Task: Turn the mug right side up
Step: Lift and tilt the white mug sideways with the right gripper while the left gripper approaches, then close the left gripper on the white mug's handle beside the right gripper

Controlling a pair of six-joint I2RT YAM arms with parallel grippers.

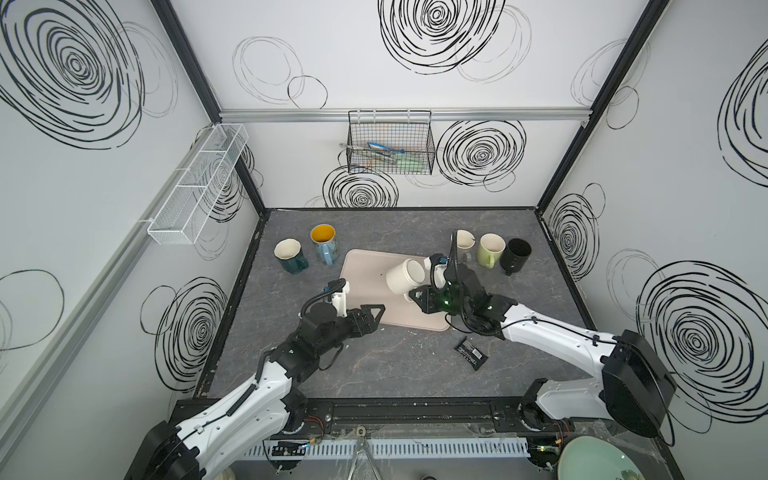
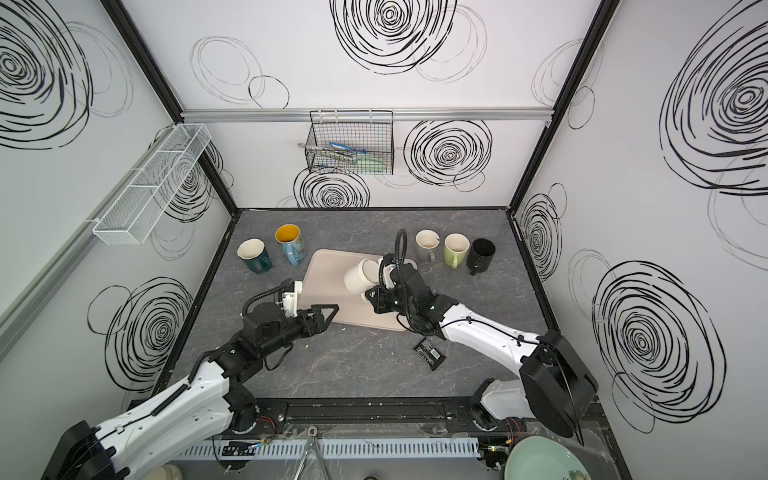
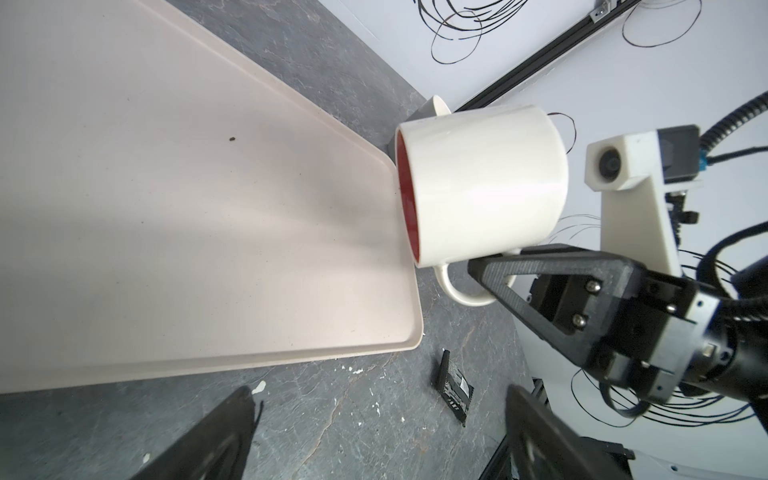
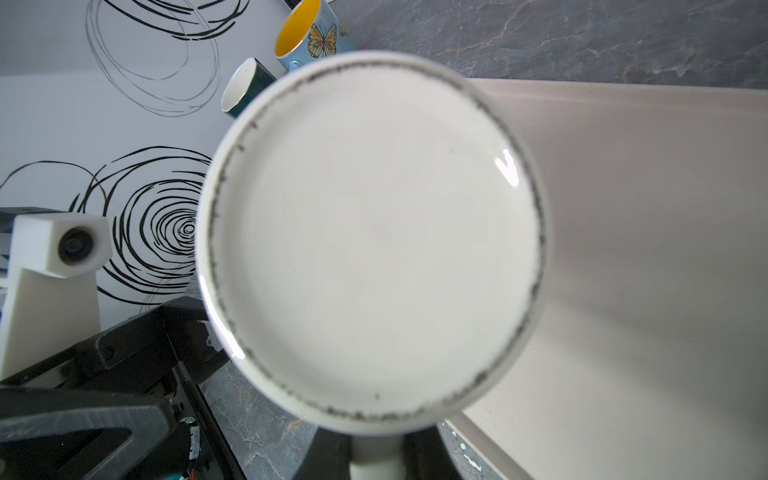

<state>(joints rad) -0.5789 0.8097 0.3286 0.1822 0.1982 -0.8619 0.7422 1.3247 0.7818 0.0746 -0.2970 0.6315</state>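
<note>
Looking at both top views first, we count six mugs. One white mug (image 1: 405, 276) hangs tipped on its side over the right part of the single beige tray (image 1: 365, 266), and the right claw (image 1: 411, 296) is clenched on its handle. The other five stand upright on the worktop (image 1: 374, 374): a teal mug (image 1: 291, 257) and a blue mug (image 1: 324, 243) left of the tray, then a grey mug (image 2: 426, 243), a green mug (image 1: 490, 249) and a black mug (image 1: 516, 253) in a row to its right. The left claw (image 1: 374, 313) sits spread wide at the tray's near edge, holding nothing. One black packet (image 1: 471, 353) lies near the right arm.

In the left wrist view, the white mug (image 3: 482, 187) points its red inside at the tray (image 3: 166, 208).

In the right wrist view, the white mug's base (image 4: 374, 241) fills most of the frame, and we can see two mugs past it, blue (image 4: 311, 37) and teal (image 4: 245, 89).
</note>
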